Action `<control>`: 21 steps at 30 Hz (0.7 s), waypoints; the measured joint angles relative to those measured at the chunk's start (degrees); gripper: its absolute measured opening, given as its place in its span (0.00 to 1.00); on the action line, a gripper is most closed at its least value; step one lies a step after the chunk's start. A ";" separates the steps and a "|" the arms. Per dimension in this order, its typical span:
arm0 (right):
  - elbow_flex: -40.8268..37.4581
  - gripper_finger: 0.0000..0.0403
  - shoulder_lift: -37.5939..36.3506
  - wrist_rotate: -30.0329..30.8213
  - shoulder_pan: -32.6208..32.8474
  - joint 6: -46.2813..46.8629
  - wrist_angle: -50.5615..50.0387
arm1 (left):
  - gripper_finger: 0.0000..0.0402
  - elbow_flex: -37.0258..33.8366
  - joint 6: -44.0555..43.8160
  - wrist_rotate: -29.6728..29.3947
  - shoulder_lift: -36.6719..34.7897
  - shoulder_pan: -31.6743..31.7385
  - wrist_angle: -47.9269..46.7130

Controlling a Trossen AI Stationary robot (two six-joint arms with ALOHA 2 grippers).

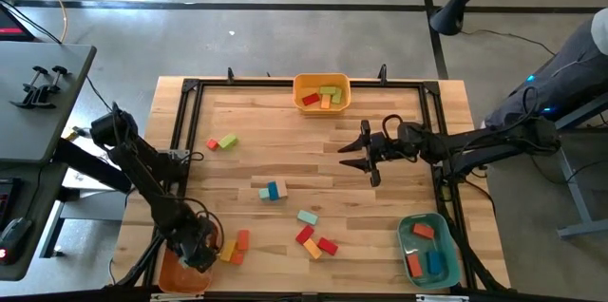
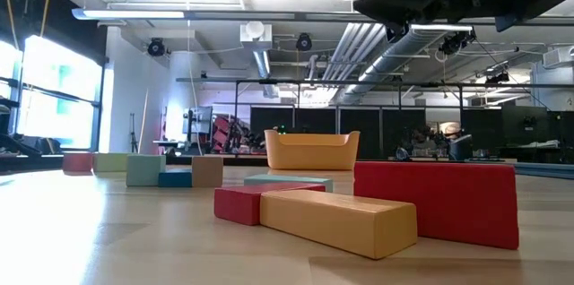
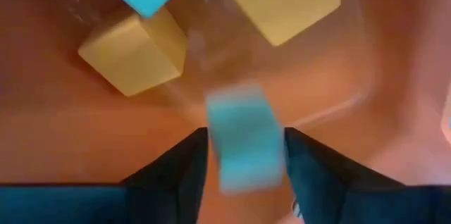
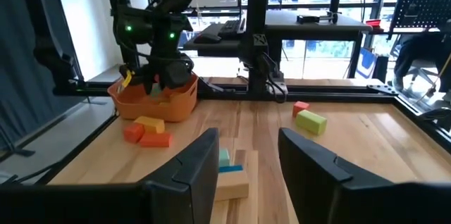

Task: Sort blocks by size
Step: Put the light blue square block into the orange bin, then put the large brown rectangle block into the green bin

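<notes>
Left wrist view: left gripper (image 3: 243, 155) over the orange bin (image 3: 394, 62), fingers apart around a blurred teal block (image 3: 244, 143), contact unclear; right gripper (image 1: 364, 157) mid-table, fingers apart, empty; no legible writing.

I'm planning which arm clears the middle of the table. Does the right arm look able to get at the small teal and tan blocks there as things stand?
Probably yes. The right gripper hovers open well above and to the right of the teal and tan blocks, with bare table between them.
</notes>
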 joint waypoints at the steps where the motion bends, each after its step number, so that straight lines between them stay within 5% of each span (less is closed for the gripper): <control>1: 0.00 0.35 0.00 0.00 0.00 0.00 -0.09 | 0.46 0.00 -0.02 0.05 -0.04 0.07 0.00; 7: 0.00 0.35 0.00 0.02 0.00 -0.34 -0.21 | 0.62 0.00 -0.07 1.71 -3.16 1.86 -0.09; 12: 0.00 0.35 0.00 0.03 0.00 -0.44 -0.89 | 0.65 0.92 -0.62 4.91 -8.59 6.92 0.16; 16: 0.00 0.35 0.00 0.04 0.00 -0.70 -1.54 | 0.64 1.53 7.06 -3.47 -12.49 11.91 0.27; 21: 0.00 0.35 0.00 0.07 0.00 -2.60 -2.33 | 0.63 1.53 32.92 -21.56 -14.38 20.79 1.03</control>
